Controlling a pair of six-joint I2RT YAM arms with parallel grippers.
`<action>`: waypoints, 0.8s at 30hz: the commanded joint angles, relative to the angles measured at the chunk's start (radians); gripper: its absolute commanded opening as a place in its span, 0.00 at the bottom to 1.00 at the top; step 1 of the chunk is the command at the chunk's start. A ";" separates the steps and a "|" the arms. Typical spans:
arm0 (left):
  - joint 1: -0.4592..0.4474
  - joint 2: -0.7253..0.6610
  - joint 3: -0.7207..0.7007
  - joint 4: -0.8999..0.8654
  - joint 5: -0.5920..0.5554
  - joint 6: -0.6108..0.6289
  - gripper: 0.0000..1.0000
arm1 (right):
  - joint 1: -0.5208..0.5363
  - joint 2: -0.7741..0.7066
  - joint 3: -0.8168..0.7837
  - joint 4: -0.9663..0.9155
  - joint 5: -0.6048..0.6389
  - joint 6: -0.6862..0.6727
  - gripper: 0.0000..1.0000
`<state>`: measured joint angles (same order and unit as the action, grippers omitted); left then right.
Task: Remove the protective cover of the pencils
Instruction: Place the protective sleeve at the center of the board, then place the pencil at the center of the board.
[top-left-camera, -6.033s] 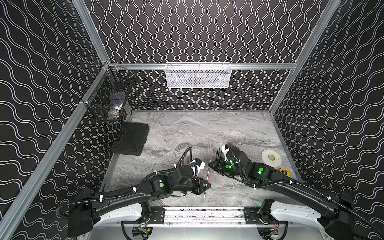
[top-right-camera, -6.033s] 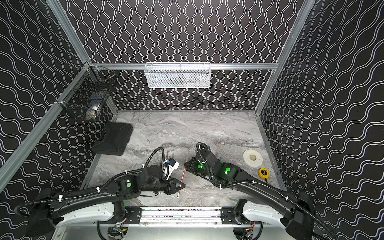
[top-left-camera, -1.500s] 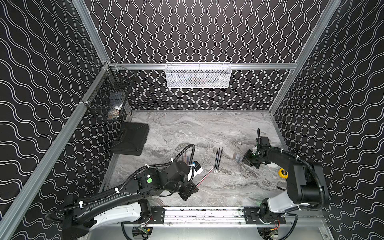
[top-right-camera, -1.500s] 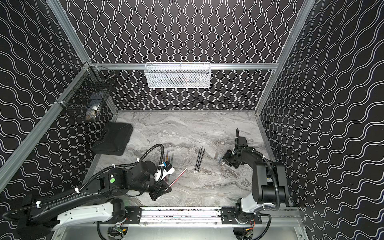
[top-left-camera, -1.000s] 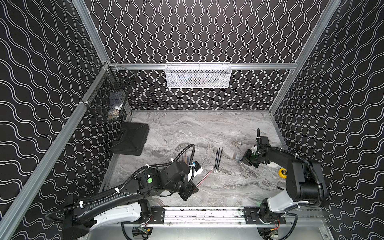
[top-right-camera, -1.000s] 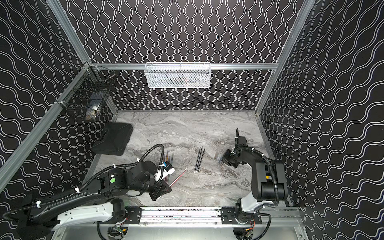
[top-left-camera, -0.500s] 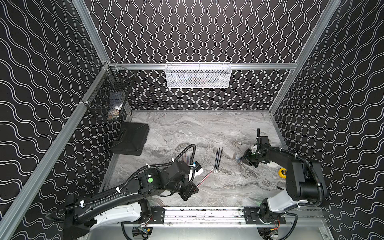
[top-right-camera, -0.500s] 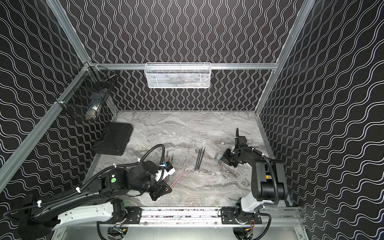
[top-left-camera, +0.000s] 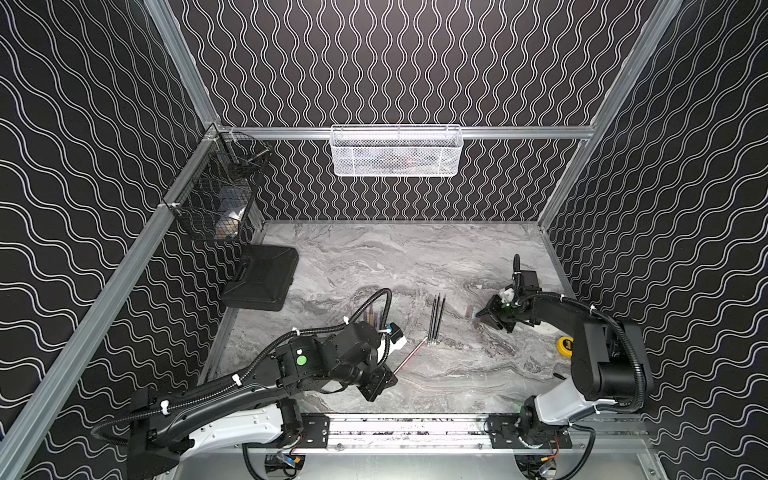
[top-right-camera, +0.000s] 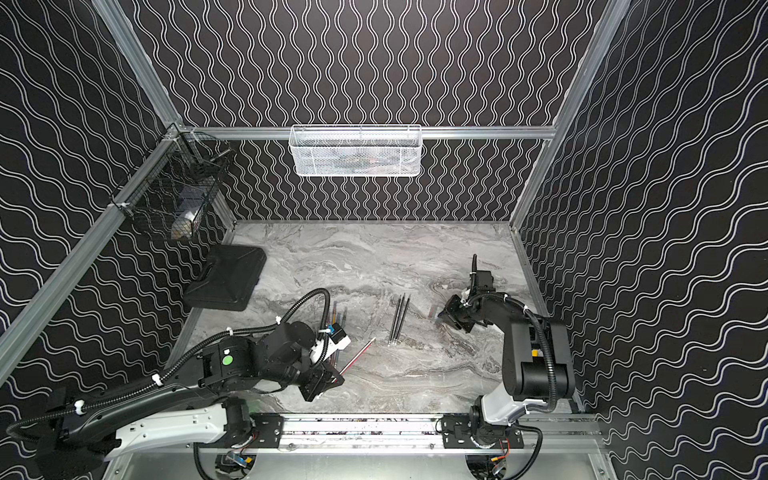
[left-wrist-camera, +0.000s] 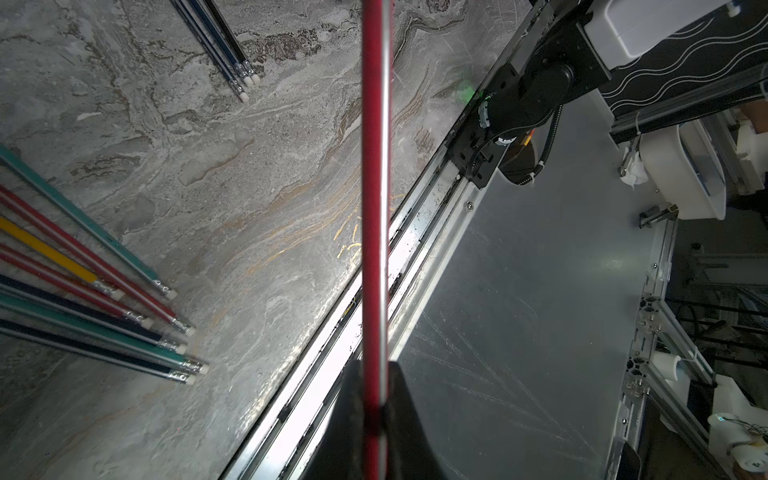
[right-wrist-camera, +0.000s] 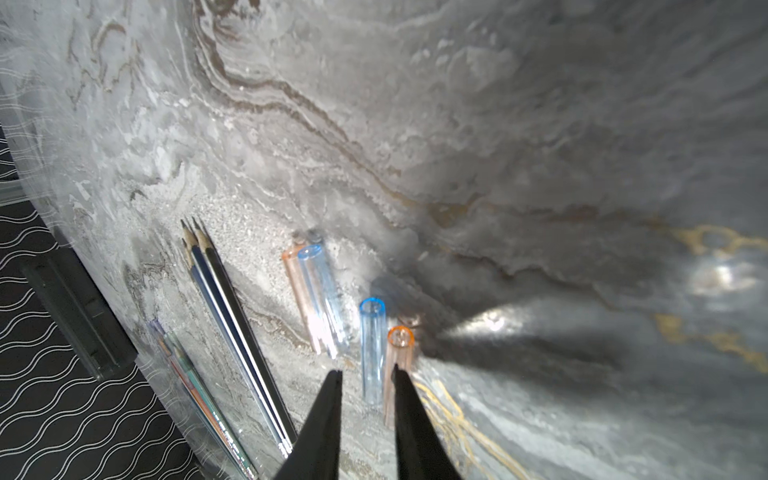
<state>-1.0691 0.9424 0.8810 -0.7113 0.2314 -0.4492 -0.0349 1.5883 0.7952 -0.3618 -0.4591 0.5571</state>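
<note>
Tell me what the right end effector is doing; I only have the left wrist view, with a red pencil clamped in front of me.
Observer: The right end effector is close above the table, jaws apart, clamping nothing.
Operator: Any covers off yet?
Observer: Four clear caps lie loose right by it, two blue, two orange.
Operator: And the three dark pencils?
Observer: Their sharpened tips are bare, no caps on them.
</note>
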 joint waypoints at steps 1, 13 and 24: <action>0.000 0.001 0.004 0.009 -0.003 0.016 0.00 | 0.000 -0.008 0.009 0.009 -0.022 0.000 0.23; 0.010 0.142 -0.003 0.145 -0.176 -0.080 0.00 | 0.000 -0.366 -0.124 -0.092 -0.033 -0.029 0.23; 0.233 0.538 0.110 0.446 -0.069 -0.153 0.00 | 0.004 -0.697 -0.333 0.086 -0.292 -0.044 0.23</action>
<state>-0.8616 1.4292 0.9554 -0.3759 0.1349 -0.5755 -0.0326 0.9360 0.4820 -0.3706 -0.6636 0.5194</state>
